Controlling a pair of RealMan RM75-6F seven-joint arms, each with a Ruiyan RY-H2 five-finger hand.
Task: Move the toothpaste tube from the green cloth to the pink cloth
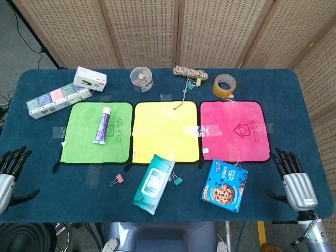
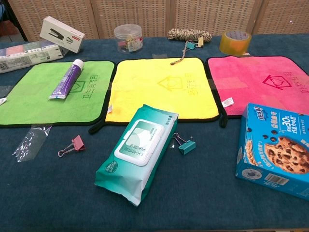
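A purple toothpaste tube [image 1: 102, 125] [image 2: 66, 79] with a white cap lies on the green cloth [image 1: 84, 144] [image 2: 34, 99] at the left, cap pointing away from me. The pink cloth [image 1: 233, 131] [image 2: 260, 87] lies flat at the right with nothing on it. Between them is a yellow cloth [image 1: 165, 131] [image 2: 164, 89]. My left hand [image 1: 9, 170] hangs at the table's left front edge, fingers spread, holding nothing. My right hand [image 1: 294, 178] sits at the right front edge, fingers also spread and empty. Neither hand shows in the chest view.
A wet-wipes pack [image 1: 154, 183] [image 2: 137, 150], a cookie box [image 1: 224, 185] [image 2: 273, 150] and binder clips [image 1: 116, 180] [image 2: 72, 145] lie along the front. At the back stand a tape roll [image 1: 224, 85], a rope coil [image 1: 190, 72], a clear jar [image 1: 142, 78] and boxes [image 1: 89, 79].
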